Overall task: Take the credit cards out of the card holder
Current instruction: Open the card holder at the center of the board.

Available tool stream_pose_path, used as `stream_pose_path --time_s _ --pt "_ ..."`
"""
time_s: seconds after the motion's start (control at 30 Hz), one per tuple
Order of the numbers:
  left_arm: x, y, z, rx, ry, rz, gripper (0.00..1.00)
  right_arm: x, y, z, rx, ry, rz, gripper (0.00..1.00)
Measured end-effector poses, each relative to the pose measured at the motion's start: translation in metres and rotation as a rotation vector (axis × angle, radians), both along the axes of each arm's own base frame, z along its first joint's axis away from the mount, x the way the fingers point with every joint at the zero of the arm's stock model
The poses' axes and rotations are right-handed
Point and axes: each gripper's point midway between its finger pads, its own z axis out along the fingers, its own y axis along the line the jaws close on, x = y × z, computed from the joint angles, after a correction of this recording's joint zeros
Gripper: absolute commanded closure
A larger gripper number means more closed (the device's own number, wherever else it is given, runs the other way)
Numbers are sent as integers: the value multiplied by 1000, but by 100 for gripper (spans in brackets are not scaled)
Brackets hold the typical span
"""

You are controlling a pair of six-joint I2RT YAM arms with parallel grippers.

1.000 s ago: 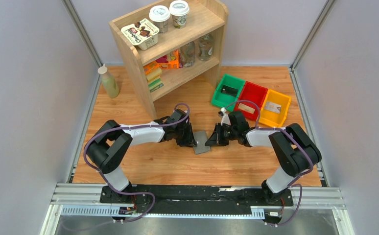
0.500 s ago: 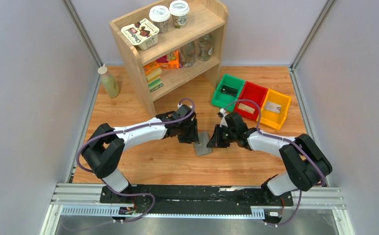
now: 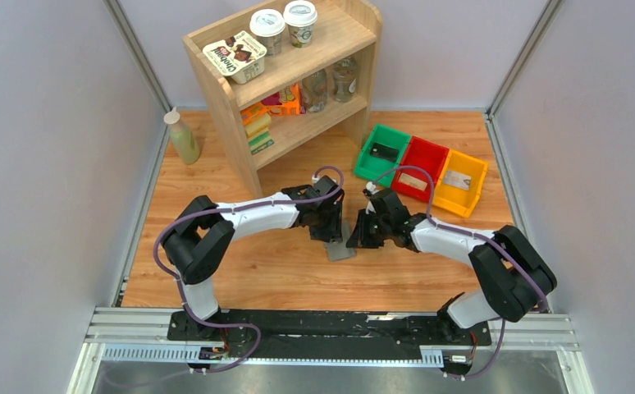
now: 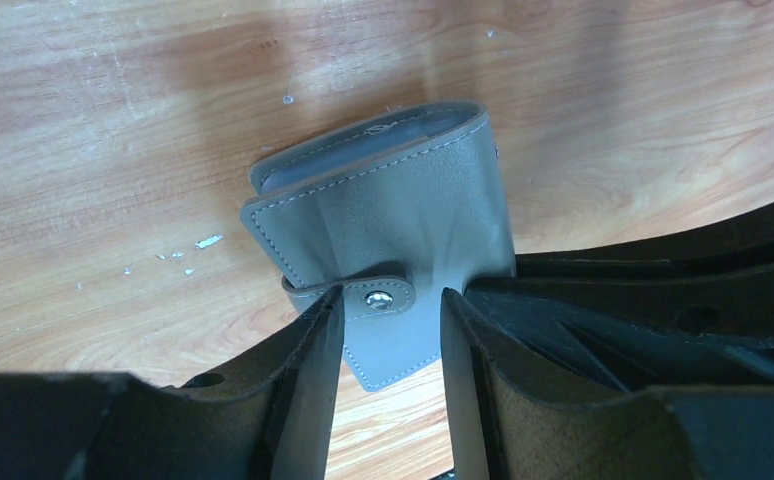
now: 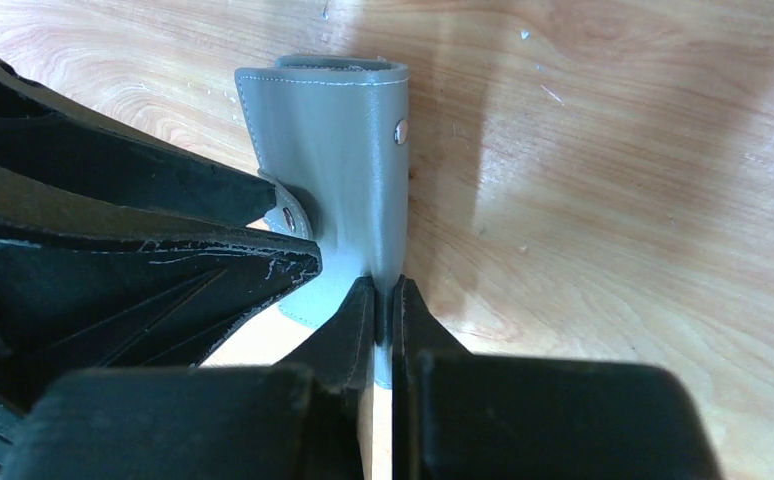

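My right gripper (image 5: 384,292) pinches shut on the lower edge of the wallet (image 5: 348,150), mid-frame in the overhead view; my left gripper (image 4: 391,325) stands half open astride its tab (image 4: 378,296) (snap fastened), holding nothing.

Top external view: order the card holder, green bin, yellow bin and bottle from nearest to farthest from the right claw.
1. The card holder, mid-table, pinched in the right claw.
2. The green bin, behind the claw, slightly to the right.
3. The yellow bin, farther right.
4. The bottle, back left corner.
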Motion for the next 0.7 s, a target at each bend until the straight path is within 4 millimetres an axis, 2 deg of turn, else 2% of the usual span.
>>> stream_pose_path --time_s 0.27,0.5,0.63,0.67,0.7 --pt "-1 0 -2 34 -4 -19 52 0 1 0 -32 -3 -8 100" --pt "-1 2 -5 80 -21 -33 60 0 1 2 -58 -6 -15 100" --pt "-1 3 -5 93 -24 -40 70 0 1 2 -64 -5 -17 100" --pt "-1 3 -5 94 -25 -43 80 0 1 2 -65 -5 -18 100" --pt "-1 4 -5 96 -28 -44 82 0 1 2 -66 -5 -17 100"
